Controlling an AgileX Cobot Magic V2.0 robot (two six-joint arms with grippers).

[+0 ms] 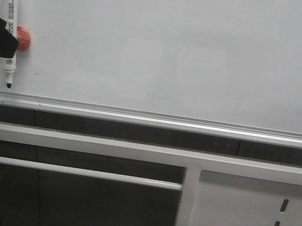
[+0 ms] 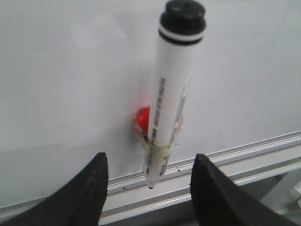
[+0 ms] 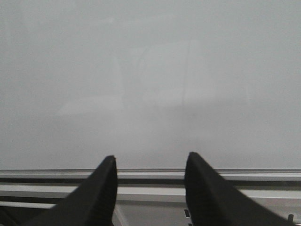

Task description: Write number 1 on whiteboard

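A large glossy whiteboard (image 1: pixel 177 49) with a silver frame fills most of the front view. Its surface shows no black stroke anywhere, so the number 1 has not been written; the whole task appears still to be done.

At the far left edge, a white marker (image 1: pixel 9 26) with black ends stands nearly upright against the board, fixed by yellowish tape to a small red magnet (image 1: pixel 24 38) stuck on the board. Its tip points down, just above the frame's lower rail.

The left pincer (image 2: pixel 149 176) has its two dark fingers (image 2: pixel 89 193) spread apart, one on each side of the marker's lower end, not touching it. The marker rises straight ahead of the gap, with the magnet just behind it. My reading is that the next step is to close on the marker, and it is not yet gripped.

The right pincer (image 3: pixel 150 181) is also spread apart and holds nothing. Ahead of it lies only bare board, with the frame rail just beyond its fingertips.
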